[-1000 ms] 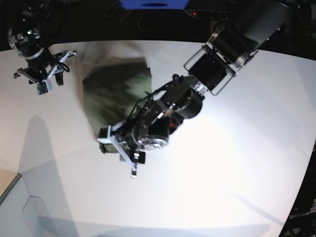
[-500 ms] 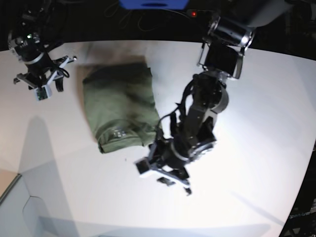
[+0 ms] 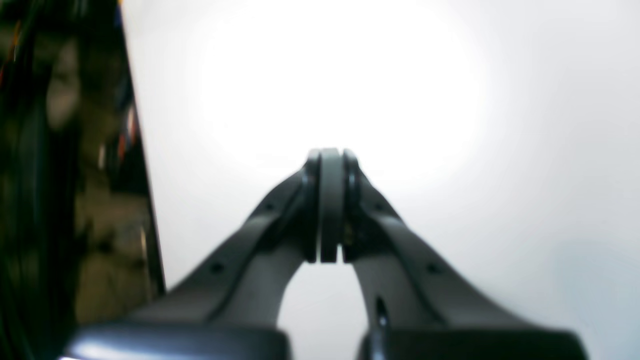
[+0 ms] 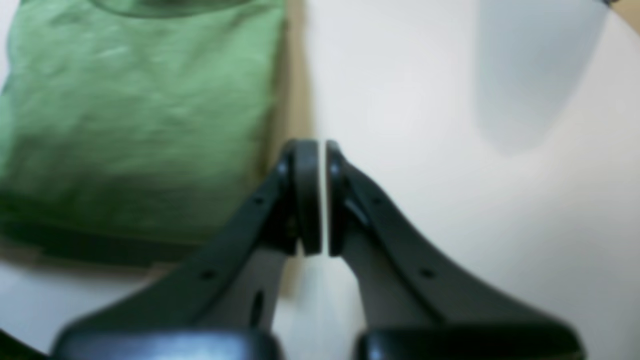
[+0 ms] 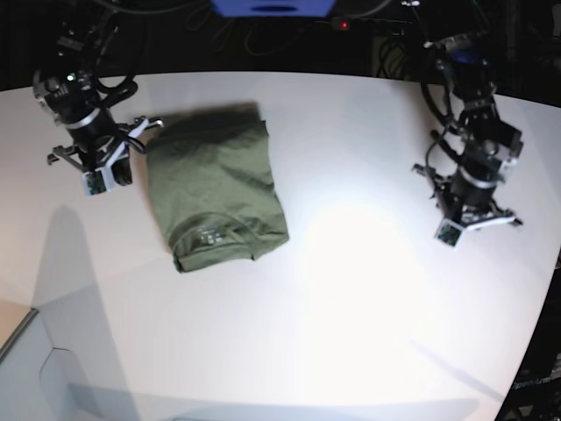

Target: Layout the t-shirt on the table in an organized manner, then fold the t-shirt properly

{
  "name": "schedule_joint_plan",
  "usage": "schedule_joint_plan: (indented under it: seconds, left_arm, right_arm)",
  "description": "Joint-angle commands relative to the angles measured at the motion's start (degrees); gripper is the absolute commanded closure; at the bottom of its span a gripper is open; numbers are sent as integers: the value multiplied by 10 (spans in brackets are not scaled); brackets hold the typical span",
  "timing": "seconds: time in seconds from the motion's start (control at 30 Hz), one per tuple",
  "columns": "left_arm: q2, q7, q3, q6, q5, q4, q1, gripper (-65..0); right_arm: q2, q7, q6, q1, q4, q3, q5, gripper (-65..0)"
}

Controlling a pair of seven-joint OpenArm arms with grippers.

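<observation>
Shirt's folded now: the t-shirt [image 5: 215, 189] sits as a compact green rectangle on the left half of the table [image 5: 351, 289], collar end toward the near edge with the little label showing. Big change from a second ago is the left arm. It was stretched right across the middle with its wrist over the shirt's near edge, and now it's pulled all the way back to the right side, well apart from the fabric. The left gripper [image 3: 330, 200] has its jaws pressed together on nothing, just bare white table under it. The right gripper [image 4: 322, 195] has also closed up, holding nothing, and it hangs just beside the shirt's edge.
</observation>
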Motion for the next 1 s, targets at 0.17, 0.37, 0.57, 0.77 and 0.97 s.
schedule_joint_plan:
  seconds: [0.17,0.37,0.57,0.77,0.97]
  left_arm:
    - [-3,-12,-82,6,-62,46,72,-8]
    - [1,-12,-139,6,-115,68,142,-8]
    - [2,-12,-189,6,-171,71,183,-8]
    - [2,-12,-200,6,-188,71,206,-8]
    - [2,-12,-200,6,-188,72,207,-8]
  right_arm:
    - [-6,10,-1,-7,8,-52,10,0]
    - [-6,15,-1,-33,-21,-89,10,0]
    - [-4,15,-1,-34,-71,-93,10,0]
    - [-6,15,-1,-45,-72,-104,10,0]
    - [-5,15,-1,-47,-66,-121,10,0]
